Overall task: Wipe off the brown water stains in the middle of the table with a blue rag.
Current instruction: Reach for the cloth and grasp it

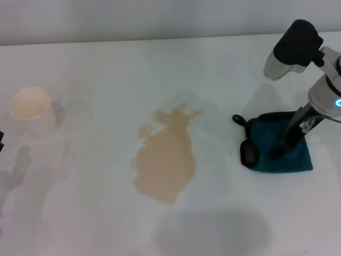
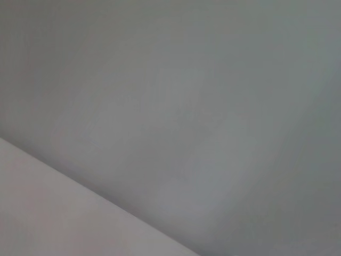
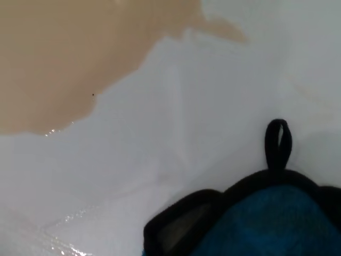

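Nothing but flat grey surface is filling this camera, with a paler band (image 2: 64, 213) slanting across one corner.

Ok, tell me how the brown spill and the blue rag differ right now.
The tan-brown liquid stain is a flat, ragged-edged blotch; the dark teal fuzzy rag is a folded cloth with black edging and a loop. The stain covers more area than the rag. The stain lies mid-table, untouched; the rag sits apart to its right, with the right pincer down on it. Both lie on the white table.
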Motion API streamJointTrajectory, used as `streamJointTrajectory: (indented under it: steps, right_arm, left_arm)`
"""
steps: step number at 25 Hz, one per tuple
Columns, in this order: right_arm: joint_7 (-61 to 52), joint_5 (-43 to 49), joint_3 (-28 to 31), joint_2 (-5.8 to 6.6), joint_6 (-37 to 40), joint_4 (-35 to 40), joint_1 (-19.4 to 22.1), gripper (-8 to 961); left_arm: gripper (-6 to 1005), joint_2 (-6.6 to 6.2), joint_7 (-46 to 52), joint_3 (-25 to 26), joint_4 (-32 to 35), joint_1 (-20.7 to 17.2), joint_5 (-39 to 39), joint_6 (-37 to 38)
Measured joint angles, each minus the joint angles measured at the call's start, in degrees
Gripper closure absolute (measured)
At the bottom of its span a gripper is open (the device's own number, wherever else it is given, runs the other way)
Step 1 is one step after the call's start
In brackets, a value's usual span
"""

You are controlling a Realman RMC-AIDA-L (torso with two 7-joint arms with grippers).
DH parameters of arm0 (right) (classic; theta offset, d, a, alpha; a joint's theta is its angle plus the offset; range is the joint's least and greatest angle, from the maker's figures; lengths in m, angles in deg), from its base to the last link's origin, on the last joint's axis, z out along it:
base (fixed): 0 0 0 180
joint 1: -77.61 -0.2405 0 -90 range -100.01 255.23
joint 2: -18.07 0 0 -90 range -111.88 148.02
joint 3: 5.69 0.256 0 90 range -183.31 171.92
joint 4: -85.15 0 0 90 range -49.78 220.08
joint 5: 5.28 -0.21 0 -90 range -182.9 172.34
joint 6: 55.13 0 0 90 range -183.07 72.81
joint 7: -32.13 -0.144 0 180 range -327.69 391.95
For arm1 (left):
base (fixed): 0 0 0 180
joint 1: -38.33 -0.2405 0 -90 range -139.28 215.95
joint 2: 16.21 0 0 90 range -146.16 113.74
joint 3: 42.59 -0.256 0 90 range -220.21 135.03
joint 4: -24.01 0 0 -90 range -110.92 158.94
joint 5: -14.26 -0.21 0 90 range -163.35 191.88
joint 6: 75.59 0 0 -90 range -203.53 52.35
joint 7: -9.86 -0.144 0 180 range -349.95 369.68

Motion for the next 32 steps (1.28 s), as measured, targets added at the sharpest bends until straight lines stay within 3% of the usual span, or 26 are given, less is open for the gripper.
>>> streamJointTrajectory:
  steps: [20,26,32]
  right_arm:
    - [-0.1,0.0,-0.3,0.19,-0.8,-0.2,0.3,517]
    - [-0.6,0.0,-0.2,0.13,-0.8,-0.1,0.3,765]
    - [-1.4,0.1,-0.4,0.09,-1.1,0.0,0.4,763]
  left_arm:
    - [117,-0.09,0.0,0.0,0.2,-0.1,0.0,0.0]
    - [118,-0.09,0.0,0.0,0.2,-0.1,0.0,0.0]
    - [118,-0.09,0.0,0.0,0.2,-0.2,0.0,0.0]
